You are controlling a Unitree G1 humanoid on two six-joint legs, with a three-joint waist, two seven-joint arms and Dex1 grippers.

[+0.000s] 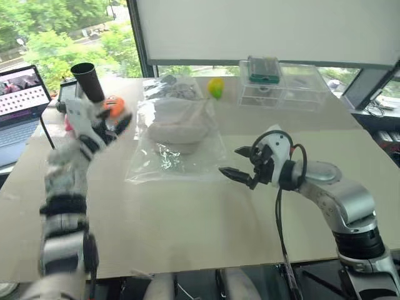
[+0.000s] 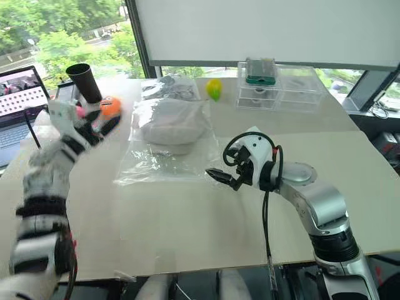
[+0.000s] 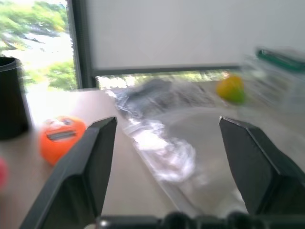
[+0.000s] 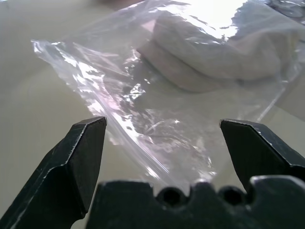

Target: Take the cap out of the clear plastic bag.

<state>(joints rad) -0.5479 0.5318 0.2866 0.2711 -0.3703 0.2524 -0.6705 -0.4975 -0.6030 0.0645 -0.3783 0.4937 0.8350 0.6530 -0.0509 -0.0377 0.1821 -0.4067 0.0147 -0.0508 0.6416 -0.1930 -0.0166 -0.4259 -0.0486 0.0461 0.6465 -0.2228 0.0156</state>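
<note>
The clear plastic bag (image 1: 167, 164) lies flat in the middle of the table. The beige cap (image 1: 178, 124) sits inside its far half. In the right wrist view the cap (image 4: 214, 52) shows through the glossy wrinkled bag (image 4: 143, 119). My right gripper (image 1: 230, 160) hovers open just off the bag's near right corner, pointing at it, with nothing between its fingers. My left gripper (image 1: 117, 130) is blurred, raised to the left of the bag, and open. In the left wrist view the bag (image 3: 167, 148) lies ahead between the spread fingers (image 3: 90, 162).
A black cup (image 1: 87, 81), an orange toy (image 1: 114, 105) and a pink thing (image 1: 67, 123) stand at the left, with a laptop (image 1: 22, 100) beyond the table edge. Behind the bag are crumpled plastic (image 1: 172, 87), a yellow-green object (image 1: 215, 87) and a clear drawer box (image 1: 284, 87).
</note>
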